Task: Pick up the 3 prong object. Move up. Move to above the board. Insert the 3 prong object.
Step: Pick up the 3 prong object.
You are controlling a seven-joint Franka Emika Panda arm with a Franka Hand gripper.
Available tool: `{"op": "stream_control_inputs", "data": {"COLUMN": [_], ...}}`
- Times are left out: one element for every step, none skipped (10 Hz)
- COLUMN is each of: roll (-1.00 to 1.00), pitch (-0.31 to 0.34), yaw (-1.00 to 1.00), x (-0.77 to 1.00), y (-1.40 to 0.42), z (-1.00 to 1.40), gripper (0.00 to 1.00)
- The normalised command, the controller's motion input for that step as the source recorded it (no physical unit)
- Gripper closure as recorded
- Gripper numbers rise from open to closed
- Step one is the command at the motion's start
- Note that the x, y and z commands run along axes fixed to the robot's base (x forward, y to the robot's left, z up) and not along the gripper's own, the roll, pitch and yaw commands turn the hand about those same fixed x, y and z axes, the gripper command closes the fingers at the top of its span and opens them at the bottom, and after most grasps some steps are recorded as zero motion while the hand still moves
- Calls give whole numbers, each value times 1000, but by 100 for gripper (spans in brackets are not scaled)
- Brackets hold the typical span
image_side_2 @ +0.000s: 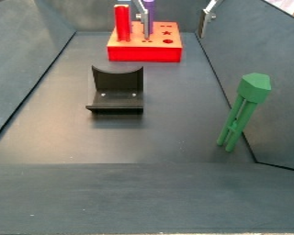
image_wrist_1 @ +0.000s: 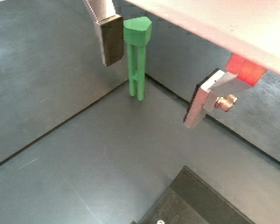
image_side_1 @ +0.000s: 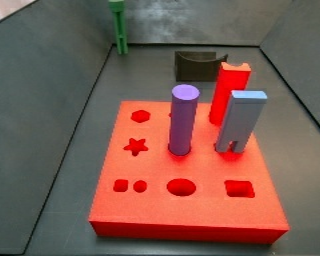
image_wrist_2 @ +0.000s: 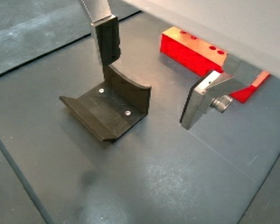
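The 3 prong object [image_wrist_1: 136, 54] is a slender green peg standing upright on its thin prongs by the enclosure wall. It also shows in both side views [image_side_1: 119, 25] [image_side_2: 243, 112]. My gripper [image_wrist_1: 154, 87] is open and empty above the floor. In a wrist view the peg stands between the two silver fingers [image_wrist_1: 109, 42], closer to one of them and touching neither. The red board [image_side_1: 190, 165] lies flat with star, hexagon, circle and square holes. Its edge shows in a wrist view [image_wrist_2: 192, 50]. My gripper [image_wrist_2: 150, 87] shows clearly in only one side view.
A purple cylinder [image_side_1: 184, 120], a light blue block [image_side_1: 240, 120] and a red block [image_side_1: 230, 88] stand in the board. The dark fixture [image_wrist_2: 108, 109] sits on the floor between board and peg [image_side_2: 117, 89]. Grey walls enclose the floor on all sides.
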Motion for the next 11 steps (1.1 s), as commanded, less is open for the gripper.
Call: {"op": "stream_control_inputs", "data": {"roll": [0,13,0,-97,-116,-23,0,16,63,49,63], "pitch": [0,0,-7,-83,-89,-36,-46,-54,-47,-21,0], "yaw": [0,0,-9,71,211,503,640,763,483,409,300], "x": [0,-9,-537,-666,-789,-623,-477,-343,-514,-323,-329], "y": [-23,109,383,557,497,354,280,220,246,297,411], "z": [0,-11,-37,-17,0,-97,-194,-251,-149,-111,-129], "gripper": [0,0,0,0,0,0,0,0,0,0,0]}}
